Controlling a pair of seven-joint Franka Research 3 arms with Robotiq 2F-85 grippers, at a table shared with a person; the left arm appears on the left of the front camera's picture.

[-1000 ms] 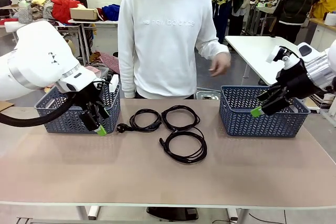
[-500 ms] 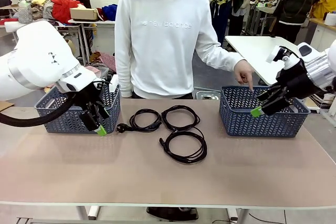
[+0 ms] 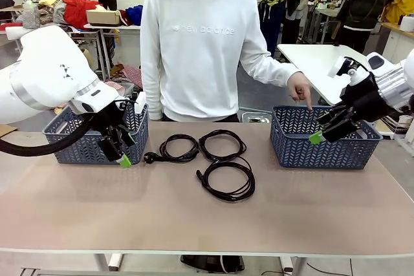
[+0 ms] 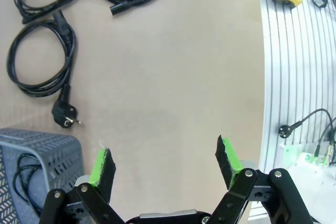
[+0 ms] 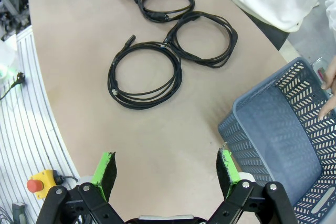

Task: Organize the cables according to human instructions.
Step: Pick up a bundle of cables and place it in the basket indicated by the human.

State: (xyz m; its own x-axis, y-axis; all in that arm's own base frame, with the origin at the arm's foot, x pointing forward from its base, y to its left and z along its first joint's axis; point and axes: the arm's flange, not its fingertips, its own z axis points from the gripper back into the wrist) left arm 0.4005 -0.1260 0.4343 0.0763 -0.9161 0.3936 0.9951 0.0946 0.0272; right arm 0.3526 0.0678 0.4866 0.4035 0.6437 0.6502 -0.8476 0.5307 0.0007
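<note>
On the tabletop between the baskets, three cables (image 3: 223, 195) lay unsorted, a fourth cable (image 4: 23, 174) sat in the left basket (image 3: 77, 147), and my left gripper (image 3: 118, 153) and right gripper (image 3: 321, 127) hung wide and empty while the person's hand (image 3: 299, 88) pointed into the right basket (image 3: 323, 153).

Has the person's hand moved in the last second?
Yes. The person's hand has moved toward the right basket and now points down over its far rim.
</note>
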